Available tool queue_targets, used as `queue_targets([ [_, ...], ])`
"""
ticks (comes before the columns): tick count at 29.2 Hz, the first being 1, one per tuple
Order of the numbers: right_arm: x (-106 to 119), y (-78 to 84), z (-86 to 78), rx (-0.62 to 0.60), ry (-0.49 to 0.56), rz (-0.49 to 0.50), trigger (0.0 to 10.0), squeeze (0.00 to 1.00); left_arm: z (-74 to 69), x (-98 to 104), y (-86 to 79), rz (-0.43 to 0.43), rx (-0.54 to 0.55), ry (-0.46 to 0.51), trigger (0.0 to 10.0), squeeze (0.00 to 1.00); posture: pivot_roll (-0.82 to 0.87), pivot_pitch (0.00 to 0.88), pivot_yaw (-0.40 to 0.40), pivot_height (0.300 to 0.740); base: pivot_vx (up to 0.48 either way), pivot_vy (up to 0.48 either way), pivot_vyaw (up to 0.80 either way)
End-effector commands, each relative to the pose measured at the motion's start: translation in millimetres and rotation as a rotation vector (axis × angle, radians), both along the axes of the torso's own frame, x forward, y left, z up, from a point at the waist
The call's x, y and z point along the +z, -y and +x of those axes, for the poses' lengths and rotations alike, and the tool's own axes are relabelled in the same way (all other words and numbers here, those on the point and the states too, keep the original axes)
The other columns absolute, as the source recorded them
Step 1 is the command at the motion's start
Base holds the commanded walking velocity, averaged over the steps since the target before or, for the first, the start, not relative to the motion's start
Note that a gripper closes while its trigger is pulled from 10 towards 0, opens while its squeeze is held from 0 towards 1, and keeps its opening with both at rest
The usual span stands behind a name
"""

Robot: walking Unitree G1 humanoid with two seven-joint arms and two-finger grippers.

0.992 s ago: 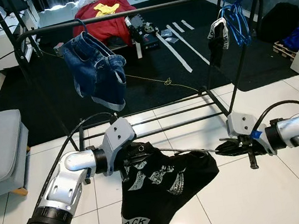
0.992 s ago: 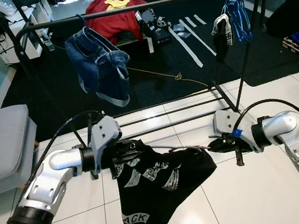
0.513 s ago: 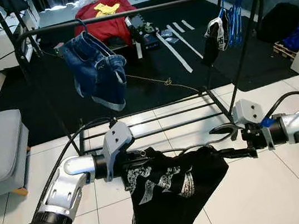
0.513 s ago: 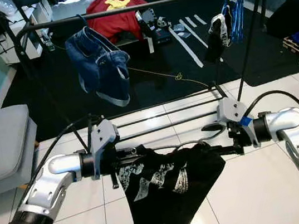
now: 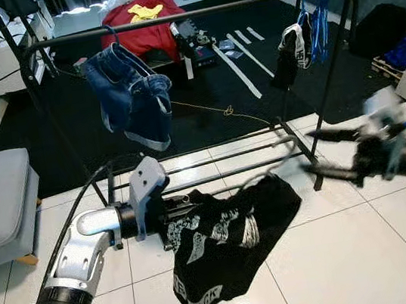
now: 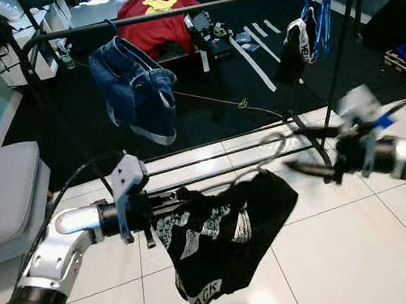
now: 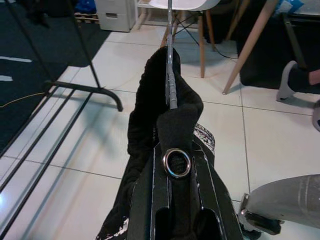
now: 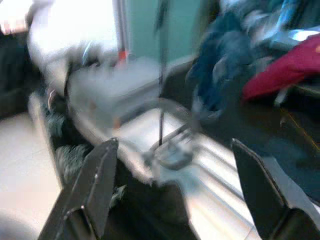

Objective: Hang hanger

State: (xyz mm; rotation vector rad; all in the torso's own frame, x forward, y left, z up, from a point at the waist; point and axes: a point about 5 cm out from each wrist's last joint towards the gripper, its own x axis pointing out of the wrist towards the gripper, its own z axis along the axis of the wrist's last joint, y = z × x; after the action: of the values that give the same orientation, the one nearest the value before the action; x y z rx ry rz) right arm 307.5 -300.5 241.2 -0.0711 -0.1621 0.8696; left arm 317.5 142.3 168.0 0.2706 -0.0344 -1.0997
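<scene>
Left gripper [image 5: 172, 210] clamped; right gripper [image 5: 318, 156] spread (blurred).

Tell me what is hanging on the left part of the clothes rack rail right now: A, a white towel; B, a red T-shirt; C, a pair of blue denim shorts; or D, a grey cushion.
C: a pair of blue denim shorts hangs from the black rail on its left part, while the red garment lies over a low piece of furniture behind the rack.
</scene>
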Motion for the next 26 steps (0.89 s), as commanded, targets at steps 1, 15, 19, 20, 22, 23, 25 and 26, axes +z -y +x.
queue_targets([
  [1,6,7.6,-2.0,-0.022,0.018,0.129,10.0,0.00,1.1,5,-8.5,-0.016,0.019,0.023,0.0,0.00,0.02,0.100,0.046,0.740,0.000,0.000,0.00],
  [15,-18,33.5,0.3,-0.421,0.055,0.340,10.0,0.00,-0.1,13,-6.7,-0.161,0.001,0.013,0.0,0.00,0.01,0.096,0.051,0.740,0.000,0.000,0.00],
  [19,-28,37.8,1.6,-0.522,0.039,0.356,10.0,0.00,-0.6,17,-5.4,-0.211,-0.012,0.011,0.0,0.00,0.01,0.096,0.051,0.740,0.000,0.000,0.00],
  [20,-28,37.8,1.6,-0.522,0.039,0.356,10.0,0.00,-0.6,17,-5.4,-0.211,-0.012,0.011,0.0,0.00,0.01,0.096,0.051,0.740,0.000,0.000,0.00],
  [22,-46,33.3,2.7,-0.578,-0.013,0.315,10.0,0.00,-1.0,21,-4.2,-0.316,-0.026,-0.006,0.0,0.00,0.01,0.077,0.051,0.740,0.000,0.000,0.00],
  [23,-46,33.3,2.7,-0.578,-0.013,0.315,10.0,0.00,-1.0,21,-4.2,-0.316,-0.026,-0.006,0.0,0.00,0.01,0.077,0.051,0.740,0.000,0.000,0.00],
  [25,-67,12.5,1.2,-0.508,-0.073,0.232,10.0,0.00,-6.1,23,-0.4,-0.409,-0.095,-0.055,0.0,0.00,0.01,0.064,0.052,0.740,0.000,0.000,0.00],
  [26,-67,12.5,1.2,-0.508,-0.073,0.232,10.0,0.00,-6.1,23,-0.4,-0.409,-0.095,-0.055,0.0,0.00,0.01,0.064,0.052,0.740,0.000,0.000,0.00],
])
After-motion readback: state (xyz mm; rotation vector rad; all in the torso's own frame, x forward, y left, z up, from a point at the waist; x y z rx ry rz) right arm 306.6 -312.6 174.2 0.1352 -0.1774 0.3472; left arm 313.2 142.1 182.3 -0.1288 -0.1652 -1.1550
